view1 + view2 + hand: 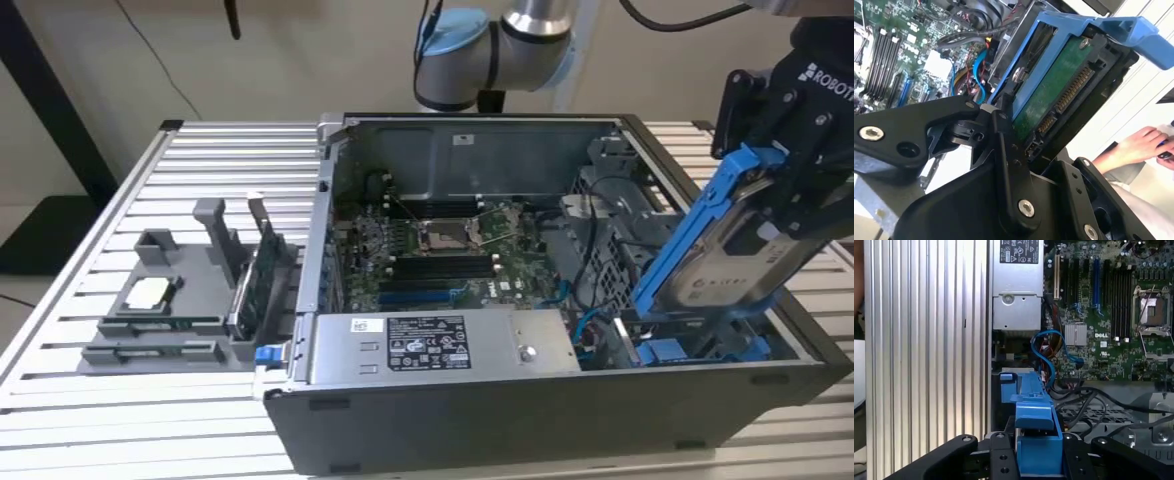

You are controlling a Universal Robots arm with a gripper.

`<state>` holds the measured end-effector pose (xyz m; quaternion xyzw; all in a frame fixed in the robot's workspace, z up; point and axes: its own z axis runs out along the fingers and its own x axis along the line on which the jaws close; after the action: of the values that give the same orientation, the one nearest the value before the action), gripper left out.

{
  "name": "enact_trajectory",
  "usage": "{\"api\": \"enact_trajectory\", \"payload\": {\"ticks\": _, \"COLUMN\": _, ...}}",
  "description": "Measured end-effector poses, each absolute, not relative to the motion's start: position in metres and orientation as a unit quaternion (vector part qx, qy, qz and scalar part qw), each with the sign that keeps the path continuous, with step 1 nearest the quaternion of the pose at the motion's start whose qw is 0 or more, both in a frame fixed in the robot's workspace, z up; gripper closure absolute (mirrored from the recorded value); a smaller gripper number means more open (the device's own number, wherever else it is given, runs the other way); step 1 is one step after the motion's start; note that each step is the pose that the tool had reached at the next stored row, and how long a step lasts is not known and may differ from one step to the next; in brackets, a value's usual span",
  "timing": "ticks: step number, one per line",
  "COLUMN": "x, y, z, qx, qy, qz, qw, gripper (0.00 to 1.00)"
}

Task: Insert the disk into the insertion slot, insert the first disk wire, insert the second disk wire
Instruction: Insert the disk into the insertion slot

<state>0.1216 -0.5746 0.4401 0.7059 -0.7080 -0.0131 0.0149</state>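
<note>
My gripper [785, 172] is shut on the disk [727, 255], a silver-grey drive in a bright blue carrier. It holds the disk tilted, lower end down, inside the open computer case at the exterior view's right. That lower end sits just above the insertion slot [683, 347], a dark bay with blue rails. In the second wrist view the disk [1054, 95] shows its green board and connectors, clamped between the black fingers [1004, 150]. The first wrist view looks along the blue carrier [1036, 437] toward the slot [1010, 384]. Blue cables [1046, 347] lie loose beside the bay.
A grey power-supply box [427, 345] fills the case's front; the motherboard [441, 250] lies behind it. A grey fixture [174, 300] with spare parts stands on the slatted table [120, 410] at the exterior view's left. A person's hand [1139, 145] rests beyond the case.
</note>
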Motion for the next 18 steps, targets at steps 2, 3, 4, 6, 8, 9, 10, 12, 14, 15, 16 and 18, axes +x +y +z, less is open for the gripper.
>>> {"api": "enact_trajectory", "payload": {"ticks": 2, "x": 0.123, "y": -0.575, "z": 0.437, "qx": 0.706, "qy": -0.707, "qz": -0.013, "qw": 0.015, "gripper": 0.67}}
{"api": "enact_trajectory", "payload": {"ticks": 3, "x": 0.124, "y": -0.575, "z": 0.435, "qx": 0.707, "qy": -0.707, "qz": -0.013, "qw": 0.015, "gripper": 0.67}}
{"api": "enact_trajectory", "payload": {"ticks": 4, "x": 0.124, "y": -0.575, "z": 0.433, "qx": 0.707, "qy": -0.707, "qz": -0.013, "qw": 0.015, "gripper": 0.67}}
{"api": "enact_trajectory", "payload": {"ticks": 6, "x": 0.125, "y": -0.575, "z": 0.429, "qx": 0.707, "qy": -0.707, "qz": -0.014, "qw": 0.014, "gripper": 0.67}}
{"api": "enact_trajectory", "payload": {"ticks": 8, "x": 0.125, "y": -0.575, "z": 0.426, "qx": 0.707, "qy": -0.707, "qz": -0.014, "qw": 0.014, "gripper": 0.67}}
{"api": "enact_trajectory", "payload": {"ticks": 9, "x": 0.126, "y": -0.575, "z": 0.424, "qx": 0.707, "qy": -0.707, "qz": -0.014, "qw": 0.014, "gripper": 0.67}}
{"api": "enact_trajectory", "payload": {"ticks": 10, "x": 0.126, "y": -0.575, "z": 0.423, "qx": 0.707, "qy": -0.707, "qz": -0.014, "qw": 0.014, "gripper": 0.67}}
{"api": "enact_trajectory", "payload": {"ticks": 12, "x": 0.126, "y": -0.574, "z": 0.420, "qx": 0.707, "qy": -0.707, "qz": -0.015, "qw": 0.013, "gripper": 0.67}}
{"api": "enact_trajectory", "payload": {"ticks": 14, "x": 0.126, "y": -0.574, "z": 0.417, "qx": 0.707, "qy": -0.707, "qz": -0.015, "qw": 0.013, "gripper": 0.67}}
{"api": "enact_trajectory", "payload": {"ticks": 15, "x": 0.126, "y": -0.574, "z": 0.416, "qx": 0.707, "qy": -0.707, "qz": -0.015, "qw": 0.013, "gripper": 0.67}}
{"api": "enact_trajectory", "payload": {"ticks": 16, "x": 0.126, "y": -0.574, "z": 0.414, "qx": 0.707, "qy": -0.707, "qz": -0.015, "qw": 0.013, "gripper": 0.67}}
{"api": "enact_trajectory", "payload": {"ticks": 18, "x": 0.126, "y": -0.574, "z": 0.412, "qx": 0.707, "qy": -0.706, "qz": -0.016, "qw": 0.012, "gripper": 0.67}}
